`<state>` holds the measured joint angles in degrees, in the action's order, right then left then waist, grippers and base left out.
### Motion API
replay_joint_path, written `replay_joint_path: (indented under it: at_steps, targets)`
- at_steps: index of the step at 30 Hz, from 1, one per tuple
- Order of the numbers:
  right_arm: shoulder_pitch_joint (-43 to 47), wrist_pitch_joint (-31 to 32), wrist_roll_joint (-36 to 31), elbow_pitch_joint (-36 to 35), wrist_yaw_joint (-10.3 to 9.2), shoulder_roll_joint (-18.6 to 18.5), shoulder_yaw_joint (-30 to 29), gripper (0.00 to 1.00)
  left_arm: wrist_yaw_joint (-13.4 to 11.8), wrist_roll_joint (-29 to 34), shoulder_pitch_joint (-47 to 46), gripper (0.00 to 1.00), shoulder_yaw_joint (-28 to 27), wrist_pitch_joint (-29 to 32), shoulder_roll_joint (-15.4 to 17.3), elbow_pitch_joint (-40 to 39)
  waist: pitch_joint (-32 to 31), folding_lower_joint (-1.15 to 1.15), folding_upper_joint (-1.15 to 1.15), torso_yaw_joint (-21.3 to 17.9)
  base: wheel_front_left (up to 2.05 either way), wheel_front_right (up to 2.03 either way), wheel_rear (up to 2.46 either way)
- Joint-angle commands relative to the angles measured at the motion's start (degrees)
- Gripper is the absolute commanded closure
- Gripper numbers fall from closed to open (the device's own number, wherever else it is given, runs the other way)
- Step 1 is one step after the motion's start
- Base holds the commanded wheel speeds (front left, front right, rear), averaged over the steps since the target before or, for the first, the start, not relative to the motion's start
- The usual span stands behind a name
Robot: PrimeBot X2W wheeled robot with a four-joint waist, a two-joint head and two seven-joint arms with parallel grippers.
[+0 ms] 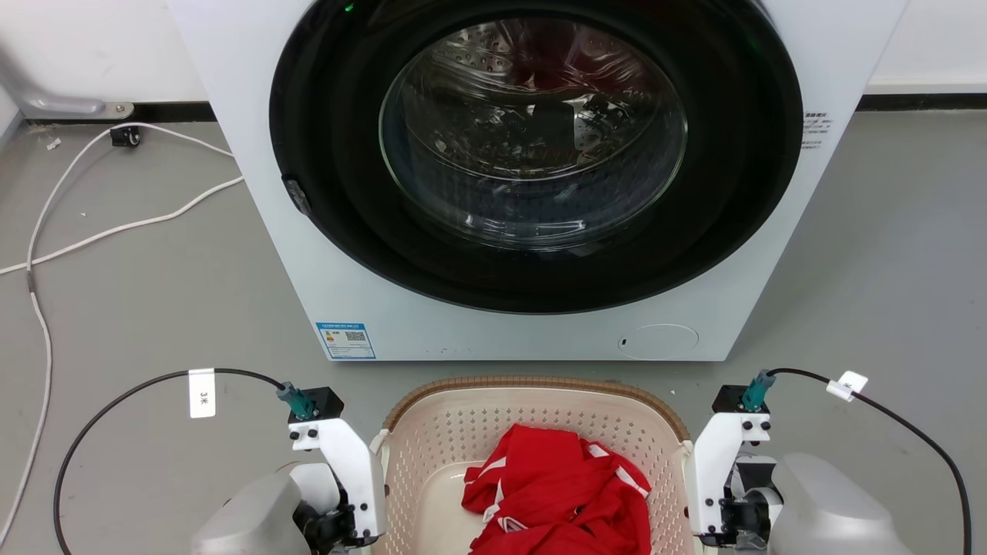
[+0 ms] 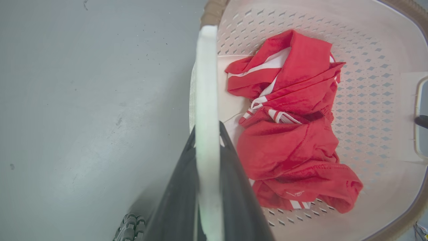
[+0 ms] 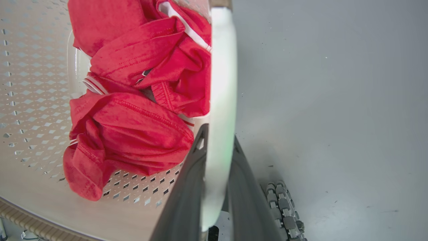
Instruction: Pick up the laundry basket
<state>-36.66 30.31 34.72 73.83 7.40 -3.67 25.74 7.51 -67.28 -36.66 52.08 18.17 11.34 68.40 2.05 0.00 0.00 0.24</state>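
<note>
the basket point(image 1: 463, 432) is sitting just in front of the washer point(image 1: 308, 270), on the side facing the robot, with a red garment point(image 1: 555, 486) lying crumpled inside it. whether its base is resting on the floor point(image 1: 154, 308) or hanging just off it, i cannot tell.

the left gripper point(image 2: 207, 130) is reaching down at one short side of the basket. its two dark fingers are clenching the left handle point(image 2: 206, 67), one finger outside and one inside. the right gripper point(image 3: 219, 134) is doing the same at the opposite side, its fingers pinching the right handle point(image 3: 223, 50) between them. both grips are looking snug, with no gap showing beside the white plastic.

so the grasping step is looking done, and the lift itself is coming up. that move is calling for both arms to be rising together at one pace, away from the floor, so the basket is staying level and neither handle is sliding out. it is also calling for keeping clear of the washer front, which is standing close to the far rim point(image 1: 532, 383).
</note>
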Motion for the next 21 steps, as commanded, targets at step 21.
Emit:
replay_joint_path:
  at_steps: [21]
  targets:
    - [0.23, 0.48, -1.16, 0.01, 0.17, 0.07, -1.25, 1.00, -0.05, -1.60, -1.05, 1.00, 1.34, -1.20, 0.55, 0.47, 0.07, 0.00, 0.00, -0.26, 0.00, 0.00, 0.00]
